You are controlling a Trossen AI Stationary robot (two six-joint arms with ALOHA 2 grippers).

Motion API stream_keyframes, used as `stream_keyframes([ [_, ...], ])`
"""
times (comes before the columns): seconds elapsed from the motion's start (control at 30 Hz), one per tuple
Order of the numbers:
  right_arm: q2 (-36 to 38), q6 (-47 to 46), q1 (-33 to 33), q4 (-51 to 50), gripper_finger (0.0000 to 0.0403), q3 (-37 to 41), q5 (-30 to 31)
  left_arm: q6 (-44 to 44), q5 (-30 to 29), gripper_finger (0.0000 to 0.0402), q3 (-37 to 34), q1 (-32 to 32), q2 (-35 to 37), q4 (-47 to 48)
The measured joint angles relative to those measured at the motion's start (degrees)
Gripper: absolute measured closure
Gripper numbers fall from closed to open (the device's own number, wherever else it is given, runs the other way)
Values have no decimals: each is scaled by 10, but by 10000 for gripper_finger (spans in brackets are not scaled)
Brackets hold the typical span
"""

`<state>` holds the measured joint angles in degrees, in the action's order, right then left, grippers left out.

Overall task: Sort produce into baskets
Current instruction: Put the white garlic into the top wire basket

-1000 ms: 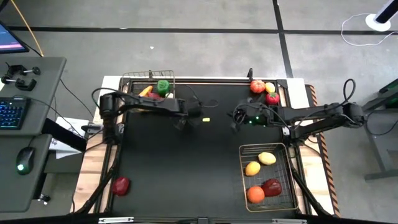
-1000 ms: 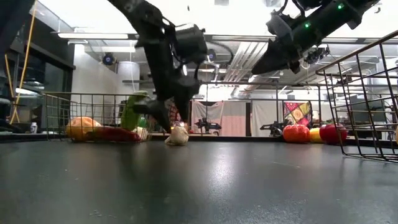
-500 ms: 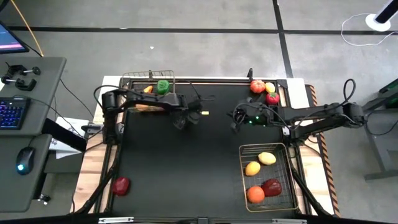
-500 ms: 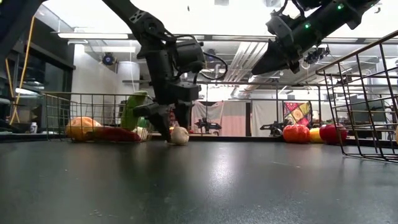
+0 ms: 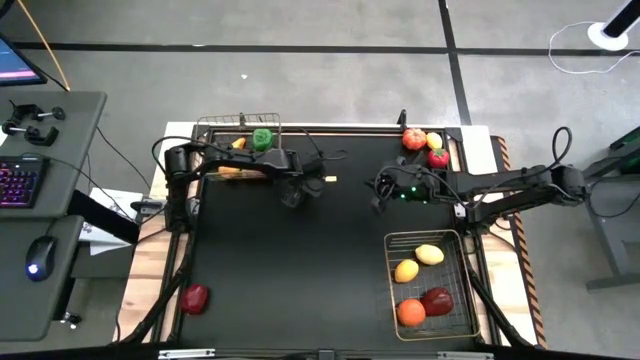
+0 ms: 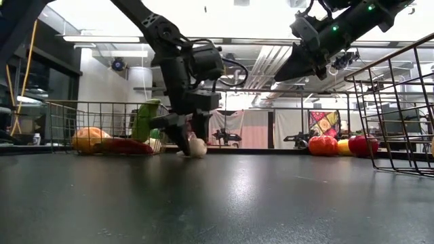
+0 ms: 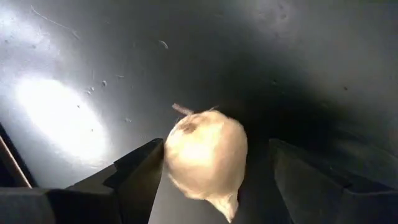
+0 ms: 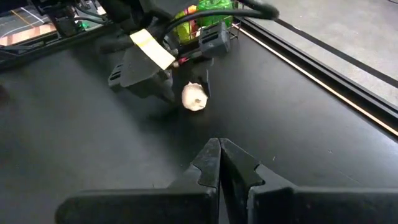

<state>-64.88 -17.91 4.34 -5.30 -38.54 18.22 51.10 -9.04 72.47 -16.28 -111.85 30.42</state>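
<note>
Near the copper-rimmed basket (image 5: 240, 135), the left pincer (image 5: 291, 196) has barely moved over the counter (image 5: 300, 270) in the high view, its arm still reaching out close to that basket; the right pincer (image 5: 381, 188) has not shifted, hanging mid-counter behind the silvery basket (image 5: 430, 285).

From the low view, the left pincer (image 6: 186, 144) has barely moved and is at the white garlic (image 6: 197, 146), the bulb low against the counter.

Looking through the left wrist view, the garlic (image 7: 205, 155) sits between the two fingers (image 7: 134, 180), touching one, a gap showing at the other, so it is not yet held.

Seen in the right wrist view, the right pincer (image 8: 219, 163) is pressed together on nothing, with the garlic (image 8: 194, 97) beyond it.

Judging by this, the garlic is bound for the vegetable basket.
</note>
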Motion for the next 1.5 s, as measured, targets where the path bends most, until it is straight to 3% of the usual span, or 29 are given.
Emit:
stream_keyframes([
  [0.2, 0, 0, 0, 0, 403, 0, -2, -29, -2, 154, 0, 0, -10, 5],
  [0.43, 0, 0, 0, 0, 403, 0, -2, -93, -7, 268, 25, 7, 8, 71],
  [0.53, 0, 0, 0, 0, 403, 0, -2, -125, -7, 295, 51, 7, 26, 121],
  [0.73, 0, 0, 0, 0, 403, 0, -2, -150, -1, 290, 89, 13, 94, 175],
  [0.93, 0, 0, 0, 0, 403, 0, -2, -176, -58, 286, 106, 22, 216, 193],
  [1.07, 0, 0, 0, 0, 403, 0, -2, -238, -72, 286, 106, 10, 301, 196],
  [1.2, 0, 0, 0, 0, 403, 0, -2, -317, -77, 286, 85, -19, 356, 211],
  [1.33, 0, -5, 0, 0, 403, 0, -2, -383, -119, 284, 36, -52, 382, 231],
  [1.5, 0, -11, 0, 0, 403, 0, -2, -400, -220, 251, -19, -79, 385, 230],
])
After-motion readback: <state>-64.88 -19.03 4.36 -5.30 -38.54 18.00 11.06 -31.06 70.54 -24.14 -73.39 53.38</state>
